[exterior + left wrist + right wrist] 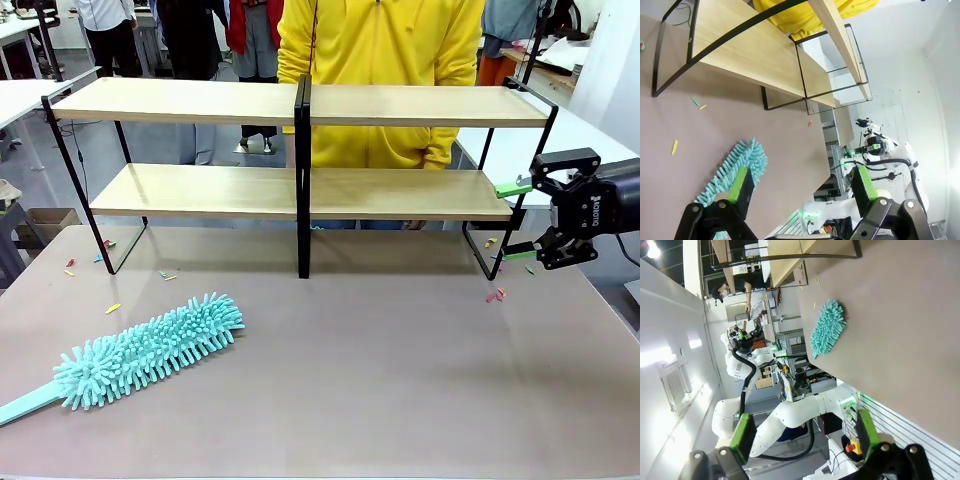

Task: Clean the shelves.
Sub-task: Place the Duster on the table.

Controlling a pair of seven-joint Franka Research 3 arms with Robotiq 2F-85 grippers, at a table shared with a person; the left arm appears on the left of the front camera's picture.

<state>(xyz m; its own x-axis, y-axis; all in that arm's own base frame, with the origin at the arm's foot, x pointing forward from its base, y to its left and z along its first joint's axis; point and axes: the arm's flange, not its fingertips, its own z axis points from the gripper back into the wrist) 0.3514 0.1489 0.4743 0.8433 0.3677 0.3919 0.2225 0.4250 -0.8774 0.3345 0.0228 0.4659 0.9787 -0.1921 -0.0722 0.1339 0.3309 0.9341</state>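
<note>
The shelves [300,190] stand across the far worktop [400,380], boards bare; the teal duster [150,350] lies flat near the left tool [802,185], spread for pickup. Right tool [522,222] waits spread beside the frame

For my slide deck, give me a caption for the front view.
Two-tier wooden shelves on the table, teal duster lying in front, open right claw at the rack's end.

One shelves [300,190], one duster [150,350].
</note>
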